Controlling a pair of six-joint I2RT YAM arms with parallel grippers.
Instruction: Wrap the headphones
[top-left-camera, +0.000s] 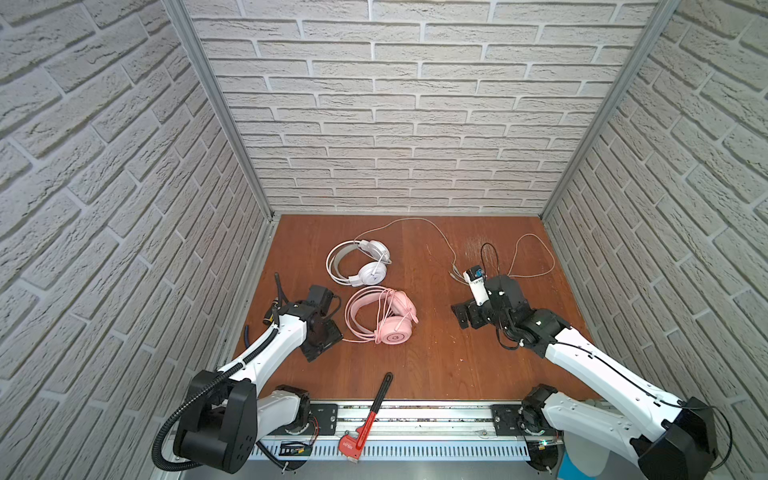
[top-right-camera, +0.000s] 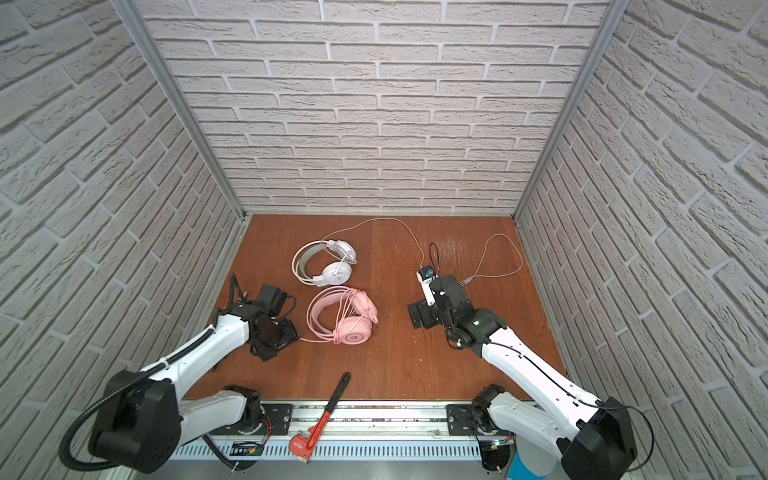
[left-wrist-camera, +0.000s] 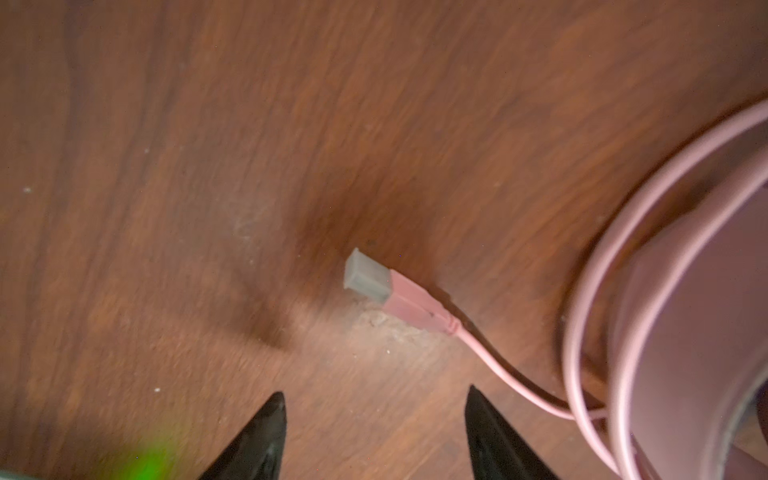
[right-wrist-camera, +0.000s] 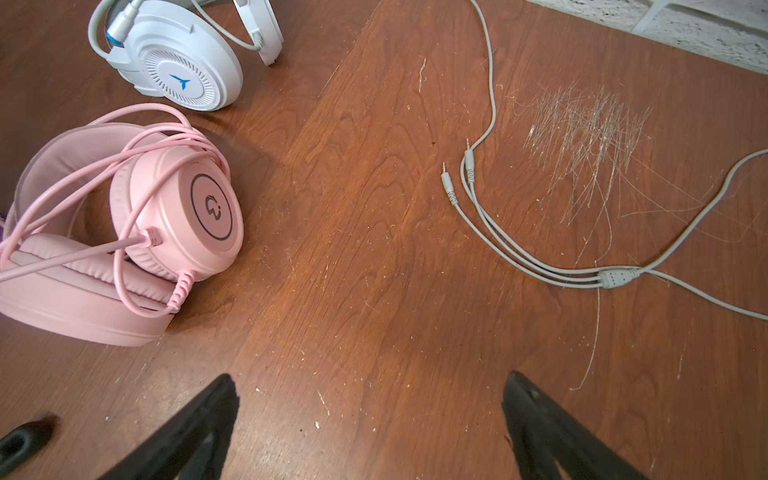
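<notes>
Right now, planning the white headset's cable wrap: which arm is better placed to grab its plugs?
Probably right. The open right gripper faces the grey plugs nearby; the left gripper faces the pink plug instead.

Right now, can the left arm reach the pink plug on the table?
Probably yes. The pink plug lies bare on the table just ahead of the left arm's fingers, which stand apart with nothing between.
</notes>
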